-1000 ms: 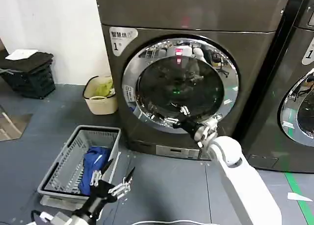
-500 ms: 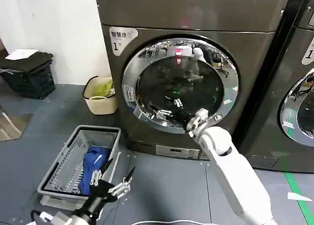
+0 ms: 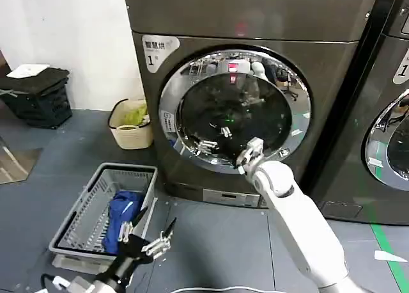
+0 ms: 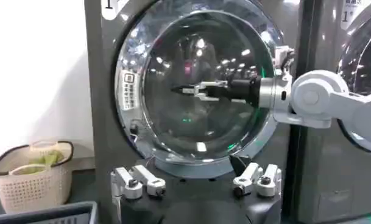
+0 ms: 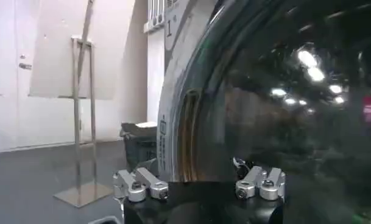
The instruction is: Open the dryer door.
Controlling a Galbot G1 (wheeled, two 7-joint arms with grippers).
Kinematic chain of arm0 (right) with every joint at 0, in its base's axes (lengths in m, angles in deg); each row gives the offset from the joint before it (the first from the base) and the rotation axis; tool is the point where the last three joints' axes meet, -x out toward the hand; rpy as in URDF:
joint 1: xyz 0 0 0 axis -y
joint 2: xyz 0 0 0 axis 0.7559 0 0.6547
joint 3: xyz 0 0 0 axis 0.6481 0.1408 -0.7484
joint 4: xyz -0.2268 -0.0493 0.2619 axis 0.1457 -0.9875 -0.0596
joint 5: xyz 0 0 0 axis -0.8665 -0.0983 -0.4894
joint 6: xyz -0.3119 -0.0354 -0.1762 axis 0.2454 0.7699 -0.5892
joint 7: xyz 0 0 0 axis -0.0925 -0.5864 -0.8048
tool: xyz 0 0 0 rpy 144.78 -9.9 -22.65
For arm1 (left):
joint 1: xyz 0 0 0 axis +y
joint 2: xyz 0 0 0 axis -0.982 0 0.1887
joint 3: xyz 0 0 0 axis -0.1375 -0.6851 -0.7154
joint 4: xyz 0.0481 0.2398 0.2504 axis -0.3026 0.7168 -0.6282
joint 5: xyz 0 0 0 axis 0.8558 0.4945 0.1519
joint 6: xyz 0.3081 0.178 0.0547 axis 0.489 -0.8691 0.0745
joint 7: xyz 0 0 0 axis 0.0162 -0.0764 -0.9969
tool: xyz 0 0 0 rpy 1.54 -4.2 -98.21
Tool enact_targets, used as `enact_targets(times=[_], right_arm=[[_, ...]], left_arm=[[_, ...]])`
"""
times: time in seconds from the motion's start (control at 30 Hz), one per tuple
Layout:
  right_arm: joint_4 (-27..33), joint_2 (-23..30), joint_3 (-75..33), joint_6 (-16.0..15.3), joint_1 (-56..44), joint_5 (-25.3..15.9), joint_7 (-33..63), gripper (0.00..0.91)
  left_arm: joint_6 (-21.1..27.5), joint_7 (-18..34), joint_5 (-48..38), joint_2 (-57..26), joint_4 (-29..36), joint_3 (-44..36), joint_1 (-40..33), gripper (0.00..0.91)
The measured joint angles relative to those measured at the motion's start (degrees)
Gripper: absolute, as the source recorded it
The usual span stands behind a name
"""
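The dryer door [image 3: 234, 101], a dark domed glass in a wide chrome ring, sits flush in the grey-brown machine marked "1". My right gripper [image 3: 213, 139] is open in front of the lower left part of the glass, close to the chrome ring [image 3: 167, 117]. The left wrist view has the door [image 4: 191, 55] with that right gripper [image 4: 196, 91] in front of its middle. In the right wrist view my right gripper [image 5: 199, 185] is open, with the ring's edge [image 5: 180, 122] just beyond its fingers. My left gripper [image 3: 147, 238] hangs open low over the floor, beside the basket.
A grey laundry basket [image 3: 86, 206] holding blue cloth [image 3: 121, 216] stands on the floor at the left. A beige basket [image 3: 131, 123] and a black crate [image 3: 38, 95] sit by the wall. A neighbouring machine [image 3: 383, 114] stands at the right.
My right gripper has moved left across the door glass, from the lower middle toward the ring's left side. The left arm has stayed still.
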Motion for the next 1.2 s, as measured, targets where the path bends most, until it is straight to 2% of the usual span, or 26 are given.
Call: enact_targets(times=[0.8,1.2], right_arm=[[8.75,5.69,2.29,1.51,4.29,-4.27,1.73,0.907],[11.07,7.85,3.46,1.59,5.19,-4.56,3.36,0.907]], left_arm=[[-0.17,-0.06,-0.14,0.01,-0.22,-0.03,-0.14,0.907],[-0.20,-0.05,-0.14,0.16,-0.22,-0.03,0.00,0.907]])
